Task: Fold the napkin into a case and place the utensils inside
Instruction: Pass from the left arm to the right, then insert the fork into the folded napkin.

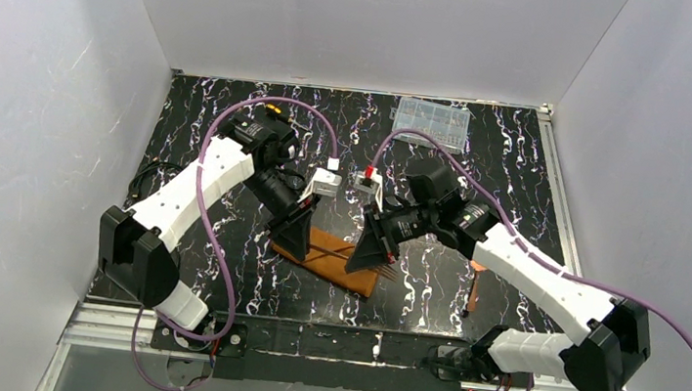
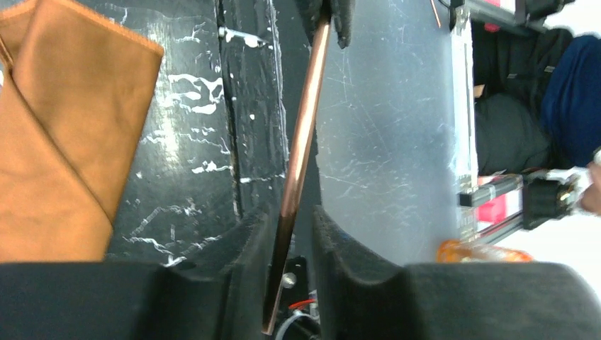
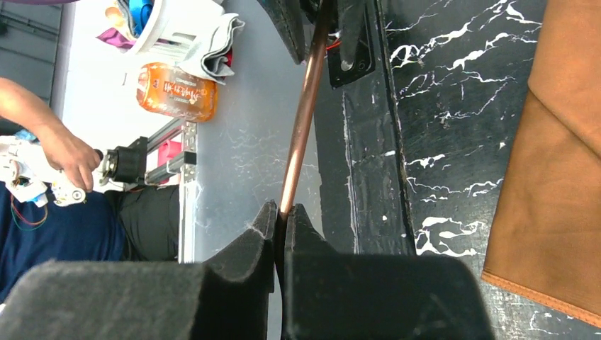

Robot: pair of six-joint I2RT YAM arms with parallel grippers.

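The rust-orange napkin [image 1: 329,264] lies folded flat as a narrow case on the black marbled table, between the two arms. A slim copper utensil [image 2: 301,134] spans the gap between both grippers just above it. My right gripper [image 3: 281,216] is shut on one end of this utensil [image 3: 303,120]. My left gripper [image 2: 290,227] surrounds the other end with its jaws slightly apart; the handle leans on one finger and a gap shows beside it. Copper tines [image 1: 390,274] show at the napkin's right edge. The folded cloth appears at the left of the left wrist view [image 2: 64,134] and at the right of the right wrist view [image 3: 560,156].
A clear plastic compartment box [image 1: 431,122] sits at the back right. Another copper piece [image 1: 475,294] lies near the right arm's base. White walls close in the table on three sides. Purple cables loop over both arms.
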